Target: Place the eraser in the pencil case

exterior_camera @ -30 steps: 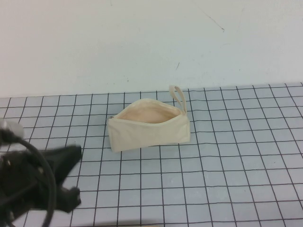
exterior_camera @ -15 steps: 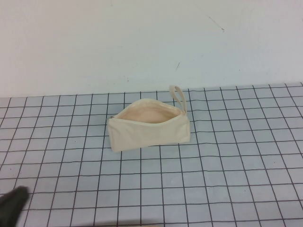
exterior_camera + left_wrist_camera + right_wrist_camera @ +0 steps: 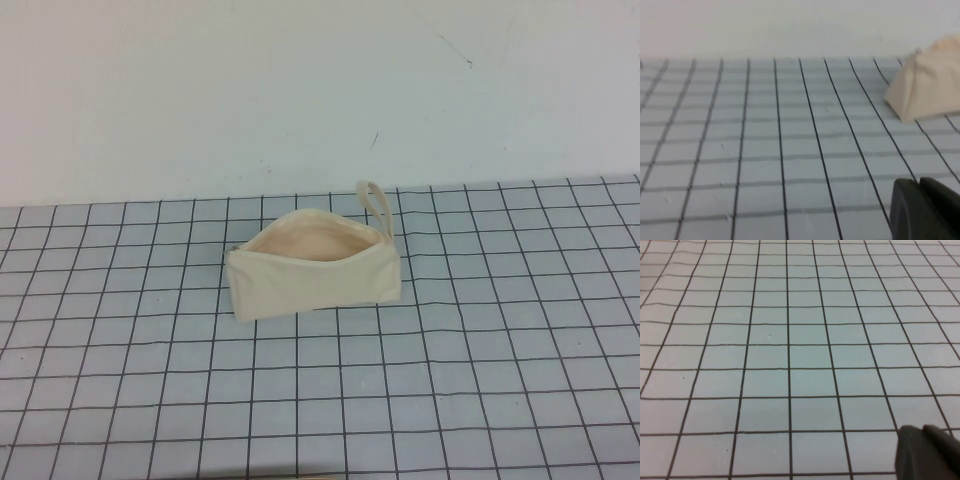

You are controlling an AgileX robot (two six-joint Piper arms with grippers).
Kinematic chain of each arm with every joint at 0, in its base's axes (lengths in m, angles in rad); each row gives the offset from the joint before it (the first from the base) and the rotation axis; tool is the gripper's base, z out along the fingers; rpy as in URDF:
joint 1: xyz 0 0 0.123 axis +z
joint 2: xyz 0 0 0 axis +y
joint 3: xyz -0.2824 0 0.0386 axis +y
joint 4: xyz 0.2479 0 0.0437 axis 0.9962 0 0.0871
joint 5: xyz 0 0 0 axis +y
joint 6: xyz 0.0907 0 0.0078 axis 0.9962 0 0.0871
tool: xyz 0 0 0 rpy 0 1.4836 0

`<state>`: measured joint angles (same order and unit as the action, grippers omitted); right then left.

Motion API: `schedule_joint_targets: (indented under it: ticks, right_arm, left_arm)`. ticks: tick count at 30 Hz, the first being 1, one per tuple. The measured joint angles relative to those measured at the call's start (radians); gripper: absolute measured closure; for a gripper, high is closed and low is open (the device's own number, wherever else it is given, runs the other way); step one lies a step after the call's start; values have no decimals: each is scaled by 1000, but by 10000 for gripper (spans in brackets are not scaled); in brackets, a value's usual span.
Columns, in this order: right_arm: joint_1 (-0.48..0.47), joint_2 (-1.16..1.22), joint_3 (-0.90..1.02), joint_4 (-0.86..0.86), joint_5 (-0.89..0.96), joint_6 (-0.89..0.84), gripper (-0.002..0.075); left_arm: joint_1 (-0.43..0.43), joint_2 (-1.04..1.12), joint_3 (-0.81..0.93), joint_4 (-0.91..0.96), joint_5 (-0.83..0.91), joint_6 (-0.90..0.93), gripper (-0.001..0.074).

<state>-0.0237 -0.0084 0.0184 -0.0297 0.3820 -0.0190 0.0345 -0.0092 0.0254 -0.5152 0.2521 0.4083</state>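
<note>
The pencil case [image 3: 315, 270] is a cream fabric pouch standing on the grid mat at the middle of the high view. Its mouth is open and shows a peach lining, and its loop strap [image 3: 377, 206] sticks up at its right end. One end of the pencil case also shows in the left wrist view [image 3: 929, 89]. The eraser shows in no view. My left gripper [image 3: 920, 181] is shut and empty, low over the mat and well short of the pouch. My right gripper [image 3: 922, 429] is shut and empty over bare mat. Neither arm shows in the high view.
A pale blue mat with a black grid [image 3: 450, 380] covers the table. A plain white wall [image 3: 300, 90] rises behind it.
My left arm has drawn back out of the high view at the lower left. The pencil case has not moved.
</note>
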Motion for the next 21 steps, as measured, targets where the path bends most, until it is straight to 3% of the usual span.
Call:
schedule_joint_targets:
  ticks: [3,10,14,15,21]
  right_arm:
    - [0,0,0,0,0,0,727]
    - [0,0,0,0,0,0,727]
    - [0,0,0,0,0,0,727]
    - [0,0,0,0,0,0,727]
    - [0,0,0,0,0,0,727]
  left_arm:
    - [1,0,0,4,80,0,736]
    - [1,0,0,26,91,-14,736]
    - [-6,0,-2,216,82,-222,736]
    - [-27,0,-3,338,82,-349,736]
    - [-69,0,-3,489,82,-465,735]
